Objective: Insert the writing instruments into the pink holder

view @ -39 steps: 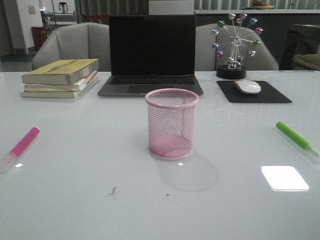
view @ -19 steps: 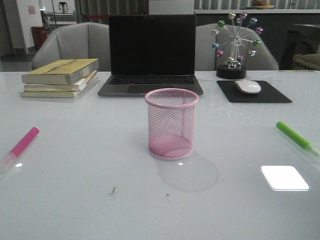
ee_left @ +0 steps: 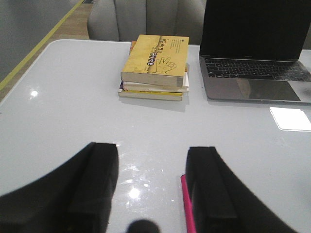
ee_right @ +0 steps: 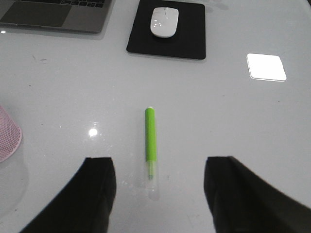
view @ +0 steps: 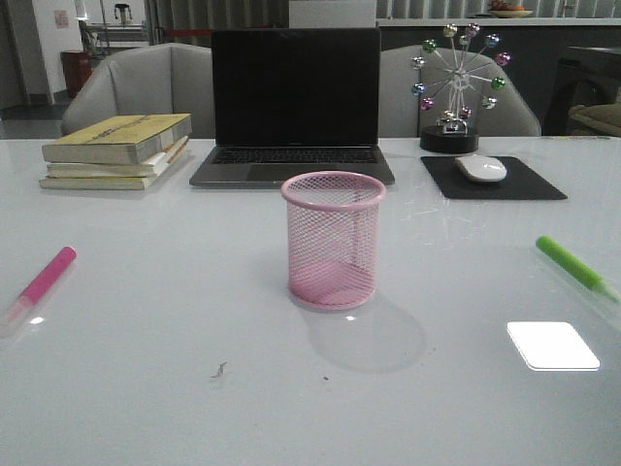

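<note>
Arms moved in past second: I see both grippers, left gripper (ee_left: 151, 194) and right gripper (ee_right: 159, 194), wide open, empty. Pink marker (view: 47, 276), green marker (view: 572, 264) flat on table; holder (view: 333, 240) empty. Task unstarted.

A glossy white tabletop (view: 146, 388) carries a stack of books (view: 116, 151) with a yellow cover at the far left. Beside it an open laptop (view: 294, 107) shows a dark screen. To the right, a white mouse (view: 481, 169) rests on a black mousepad (view: 529, 184), behind which stands a ferris-wheel ornament (view: 456, 83). Grey chairs (view: 146, 87) stand beyond.
</note>
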